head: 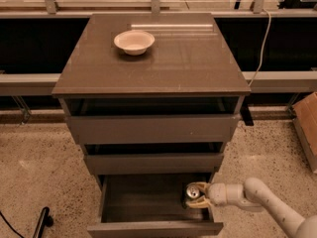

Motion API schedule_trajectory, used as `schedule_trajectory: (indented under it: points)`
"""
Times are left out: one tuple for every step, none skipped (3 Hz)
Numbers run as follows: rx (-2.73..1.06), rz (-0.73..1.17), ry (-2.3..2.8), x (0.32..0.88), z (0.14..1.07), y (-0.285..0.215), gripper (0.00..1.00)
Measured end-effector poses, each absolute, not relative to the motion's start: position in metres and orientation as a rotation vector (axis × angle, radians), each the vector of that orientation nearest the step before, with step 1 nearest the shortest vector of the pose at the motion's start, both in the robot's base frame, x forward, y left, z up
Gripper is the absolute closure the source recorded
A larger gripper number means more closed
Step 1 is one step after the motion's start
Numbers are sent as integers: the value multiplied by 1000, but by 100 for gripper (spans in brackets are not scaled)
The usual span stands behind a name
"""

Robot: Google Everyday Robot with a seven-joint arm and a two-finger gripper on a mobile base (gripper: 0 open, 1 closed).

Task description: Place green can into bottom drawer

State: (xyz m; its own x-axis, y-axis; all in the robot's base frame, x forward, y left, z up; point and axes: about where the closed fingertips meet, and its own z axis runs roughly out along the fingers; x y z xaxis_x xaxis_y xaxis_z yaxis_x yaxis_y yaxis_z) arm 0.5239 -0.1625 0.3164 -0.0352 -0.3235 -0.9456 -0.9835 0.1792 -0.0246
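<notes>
The bottom drawer (pixel 143 226) of the grey-brown cabinet is pulled wide open and its dark inside shows. The green can (pixel 192 194) stands upright inside it at the right rear, its silver top facing up. My gripper (pixel 194 196) reaches in from the lower right on a white arm, and its pale fingers (pixel 199 204) sit around the can. The can's lower body is hidden in the drawer's shadow, so I cannot tell whether it rests on the drawer floor.
A white bowl (pixel 133 41) sits on the cabinet top (pixel 188 63). The two upper drawers (pixel 151 128) are slightly open. A cardboard box (pixel 306 128) stands at the right, and a black cable end (pixel 42 221) lies on the floor at lower left.
</notes>
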Motion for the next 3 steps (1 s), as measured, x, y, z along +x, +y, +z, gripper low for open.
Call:
schedule_trajectory:
  points:
    - [-1390,918,1431,528,302,-134,100]
    - [-1452,904,1436,531,287,-121,100]
    - [-1395,889,1529,544,263,-127,73]
